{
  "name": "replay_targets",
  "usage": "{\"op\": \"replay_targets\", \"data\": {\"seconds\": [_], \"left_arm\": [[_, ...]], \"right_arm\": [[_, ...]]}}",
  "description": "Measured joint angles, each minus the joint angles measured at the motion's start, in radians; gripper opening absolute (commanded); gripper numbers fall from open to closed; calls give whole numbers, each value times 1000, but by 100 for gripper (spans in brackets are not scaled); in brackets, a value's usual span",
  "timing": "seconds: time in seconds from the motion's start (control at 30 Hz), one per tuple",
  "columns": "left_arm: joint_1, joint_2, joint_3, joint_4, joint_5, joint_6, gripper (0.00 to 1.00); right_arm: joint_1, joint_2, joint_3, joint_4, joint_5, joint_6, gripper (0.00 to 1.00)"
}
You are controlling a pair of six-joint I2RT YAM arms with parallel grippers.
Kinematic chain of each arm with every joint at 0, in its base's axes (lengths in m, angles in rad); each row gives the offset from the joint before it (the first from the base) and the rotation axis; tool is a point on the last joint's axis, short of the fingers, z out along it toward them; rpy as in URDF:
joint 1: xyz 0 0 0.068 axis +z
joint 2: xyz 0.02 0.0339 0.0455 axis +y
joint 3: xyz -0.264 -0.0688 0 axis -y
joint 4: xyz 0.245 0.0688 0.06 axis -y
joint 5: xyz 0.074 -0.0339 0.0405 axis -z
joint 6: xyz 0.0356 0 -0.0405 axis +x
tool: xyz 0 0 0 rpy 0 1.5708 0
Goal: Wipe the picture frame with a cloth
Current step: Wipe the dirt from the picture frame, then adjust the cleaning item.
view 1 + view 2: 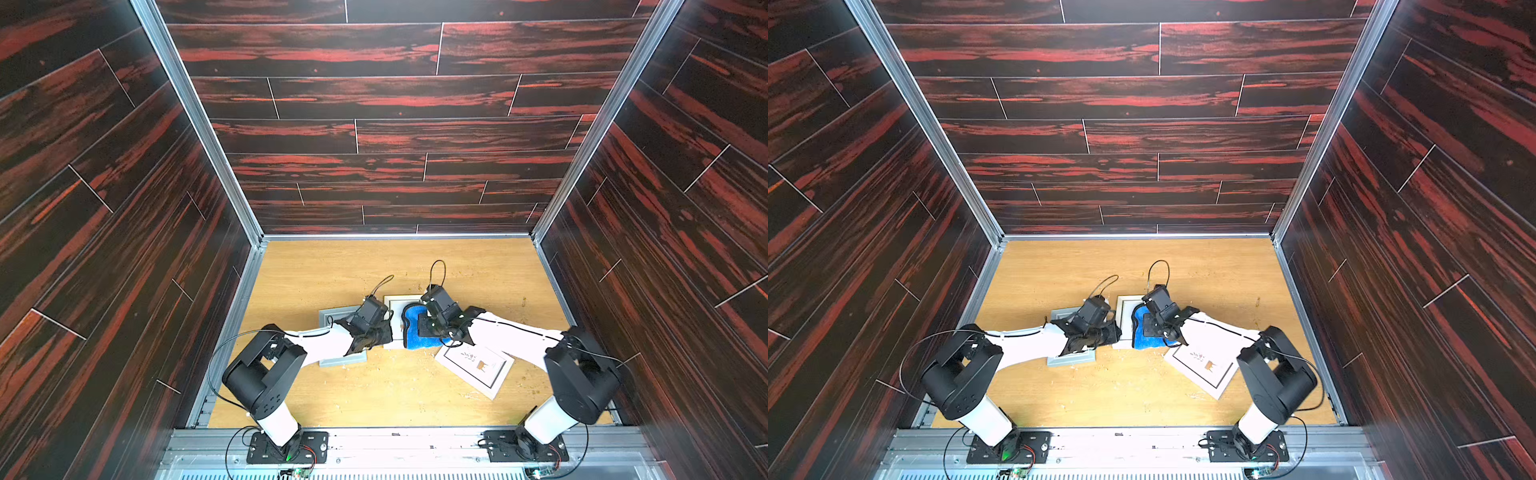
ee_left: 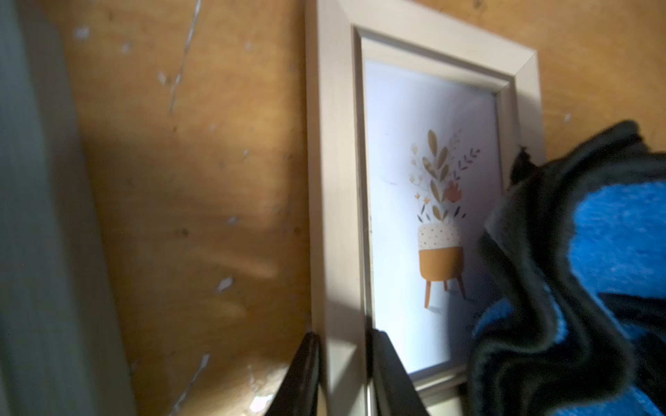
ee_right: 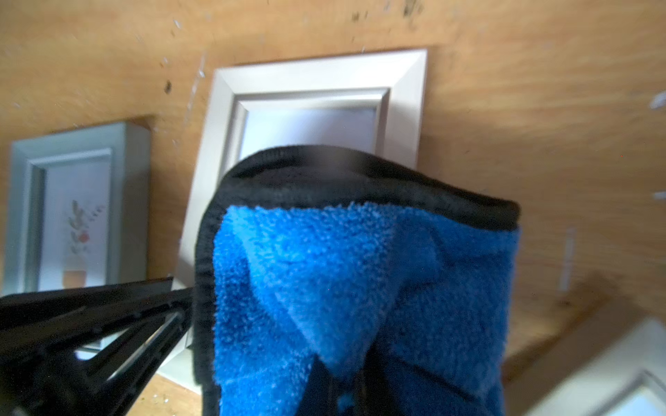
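Blue cloth [image 1: 415, 334]: pinching it in right gripper [image 3: 342, 378], pressing on frame [image 3: 317, 70] glass mid-bench [image 1: 374, 270]. Clamping frame rail with left gripper [image 2: 344, 345]. Mid-wipe. Next, likely: sweep over bare glass, keep pressure.

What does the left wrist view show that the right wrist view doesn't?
Only the left wrist: the picture frame's potted-plant print, and how the left gripper clamps the frame's side rail. Only the right wrist: the right gripper pinching the cloth, the grey frame's own print, and a corner of a third frame. Both: the picture frame, the blue cloth draped over it, and the wooden table.
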Motion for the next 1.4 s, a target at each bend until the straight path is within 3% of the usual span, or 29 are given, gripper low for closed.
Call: {"op": "replay_targets", "data": {"seconds": [0.13, 0.43, 0.57, 0.77, 1.03, 1.23, 1.4], "left_arm": [[0, -37, 40, -1, 1, 13, 41], [0, -143, 31, 16, -3, 43, 56], [1, -285, -99, 99, -5, 52, 71], [4, -505, -389, 457, 65, 44, 88], [4, -511, -451, 723, 160, 37, 89], [4, -510, -451, 742, 113, 37, 88], [6, -518, -451, 723, 88, 36, 75]], "right_arm": [[0, -80, -29, 14, 29, -15, 0], [-1, -180, -92, 36, 45, -28, 0], [1, -208, -103, 80, 2, -29, 0], [24, -214, -111, 180, -104, -17, 0], [47, -214, -112, 300, -236, -2, 0], [96, -214, -129, 401, -312, -24, 0], [127, -218, -184, 491, -368, -52, 0]]}}
